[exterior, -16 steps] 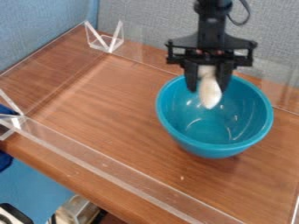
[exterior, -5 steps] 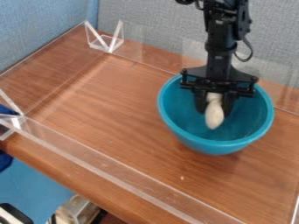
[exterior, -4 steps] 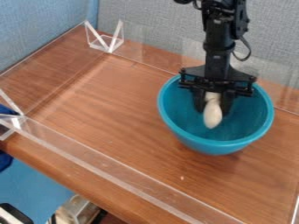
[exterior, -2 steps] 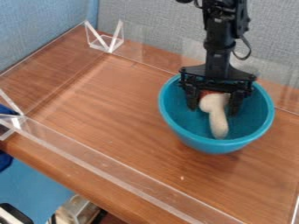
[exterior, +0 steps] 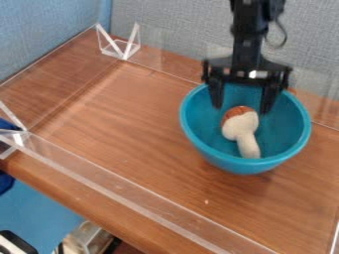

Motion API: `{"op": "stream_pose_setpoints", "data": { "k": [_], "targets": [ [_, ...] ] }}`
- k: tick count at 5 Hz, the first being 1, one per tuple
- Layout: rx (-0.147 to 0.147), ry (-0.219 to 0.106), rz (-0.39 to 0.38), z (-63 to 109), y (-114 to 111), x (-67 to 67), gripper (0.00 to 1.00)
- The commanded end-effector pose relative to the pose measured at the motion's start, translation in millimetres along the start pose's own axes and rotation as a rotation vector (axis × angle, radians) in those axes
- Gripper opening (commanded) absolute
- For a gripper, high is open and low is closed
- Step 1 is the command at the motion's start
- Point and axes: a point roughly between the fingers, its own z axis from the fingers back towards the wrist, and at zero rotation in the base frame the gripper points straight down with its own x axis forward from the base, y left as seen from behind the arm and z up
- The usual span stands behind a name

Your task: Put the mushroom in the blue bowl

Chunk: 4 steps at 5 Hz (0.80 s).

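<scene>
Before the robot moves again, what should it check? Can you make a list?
1. Mushroom is inside the blue bowl: ok.
2. Hand is open, fingers spread: ok.
3. Hand has let go, with nothing between its fingers: ok.
4. Hand is above the mushroom, not touching it: ok.
5. Bowl sits flat on the wooden table: ok.
6. Fingertips are higher than the bowl's rim: cannot tell.

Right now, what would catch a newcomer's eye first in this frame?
The blue bowl at right on the wooden table, with the mushroom lying on its side inside. Just above it hangs the black gripper, jaws open and holding nothing.
</scene>
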Motion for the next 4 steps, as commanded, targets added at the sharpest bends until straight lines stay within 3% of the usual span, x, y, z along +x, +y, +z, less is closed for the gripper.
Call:
{"op": "stream_pose_setpoints", "data": {
  "k": [1,2,4],
  "targets": [
    [-0.051,-0.111,-0.016,54.0,-10,7.6,1.00],
    [-0.068,-0.158,-0.012,82.3,-12,4.5,1.00],
    [-0.059,-0.188,-0.008,89.0,-11,-11.9,1.00]
  ]
}}
